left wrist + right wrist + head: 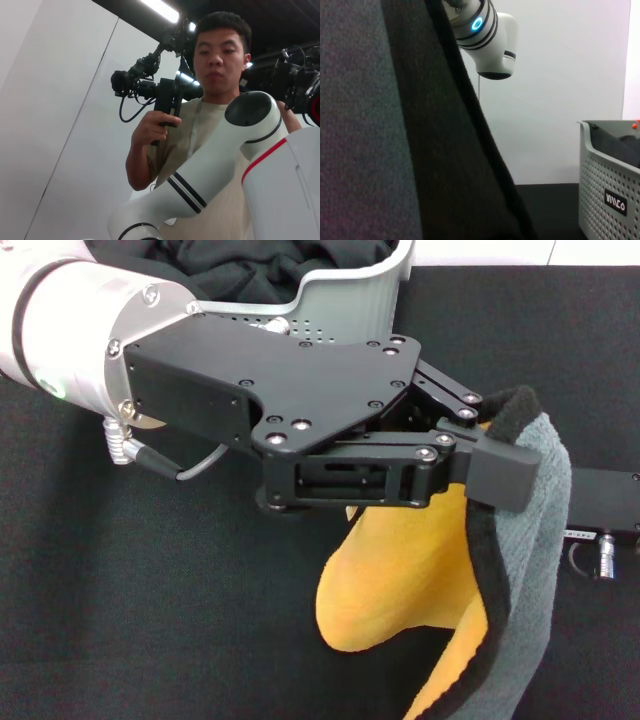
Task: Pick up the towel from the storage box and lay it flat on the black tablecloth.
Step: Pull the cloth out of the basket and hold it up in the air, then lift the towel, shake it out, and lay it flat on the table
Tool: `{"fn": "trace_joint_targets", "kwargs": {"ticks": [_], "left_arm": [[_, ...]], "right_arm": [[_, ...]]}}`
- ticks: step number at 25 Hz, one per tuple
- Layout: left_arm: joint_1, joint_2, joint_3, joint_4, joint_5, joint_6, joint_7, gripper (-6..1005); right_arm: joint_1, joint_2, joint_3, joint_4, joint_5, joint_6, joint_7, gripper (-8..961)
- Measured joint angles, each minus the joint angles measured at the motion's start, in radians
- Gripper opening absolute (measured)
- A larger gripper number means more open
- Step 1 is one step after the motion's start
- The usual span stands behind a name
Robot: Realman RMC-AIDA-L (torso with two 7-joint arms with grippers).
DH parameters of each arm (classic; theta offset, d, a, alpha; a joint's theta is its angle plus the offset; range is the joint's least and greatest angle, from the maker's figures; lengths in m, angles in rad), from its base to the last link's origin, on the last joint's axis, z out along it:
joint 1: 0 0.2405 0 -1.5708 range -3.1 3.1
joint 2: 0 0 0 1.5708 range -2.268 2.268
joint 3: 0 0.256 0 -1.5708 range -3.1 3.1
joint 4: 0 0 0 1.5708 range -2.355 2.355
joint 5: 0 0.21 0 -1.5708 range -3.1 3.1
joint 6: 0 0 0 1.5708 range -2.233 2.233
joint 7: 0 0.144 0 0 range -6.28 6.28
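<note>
- The left gripper (497, 455) covers the upper part of the towel (405, 580); whether a finger lies behind the cloth cannot be seen.
- The towel's lower end runs off the bottom edge of the head view.
- In the right wrist view the towel (395, 130) fills the near side and hides everything behind it.
- The storage box (355, 290) is cut by the top edge, its near side hidden by the left arm.
- The right gripper (600, 515) shows only as a black bar cut by the picture's edge.
</note>
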Motion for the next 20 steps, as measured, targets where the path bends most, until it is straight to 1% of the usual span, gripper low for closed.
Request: {"fn": "trace_joint_targets", "kwargs": {"ticks": [7,12,13,15,17,19,20], "left_arm": [[0.01,0.0,0.0,-0.001,0.001,0.0,0.0,31],[0.033,-0.001,-0.005,-0.001,0.001,0.0,0.002,31],[0.046,-0.001,-0.005,-0.005,0.002,0.0,0.008,31],[0.055,0.0,-0.005,-0.007,0.004,0.0,0.01,31],[0.08,0.004,-0.013,-0.009,0.019,0.0,0.013,31],[0.113,0.005,-0.038,-0.009,0.06,-0.001,0.015,31],[0.132,0.005,-0.056,-0.008,0.083,-0.001,0.015,31]], "right_arm": [[-0.008,0.003,0.041,0.002,0.003,-0.001,-0.024,238],[-0.024,0.004,0.049,-0.002,0.005,-0.001,-0.038,106],[-0.028,0.004,0.053,-0.007,0.008,0.003,-0.022,80],[-0.031,0.003,0.054,-0.012,0.01,0.008,-0.012,49],[-0.048,0.0,0.054,-0.047,0.016,0.023,0.024,18],[-0.09,-0.003,0.054,-0.122,0.016,0.036,0.072,2],[-0.126,-0.005,0.053,-0.183,0.015,0.044,0.105,2]]}}
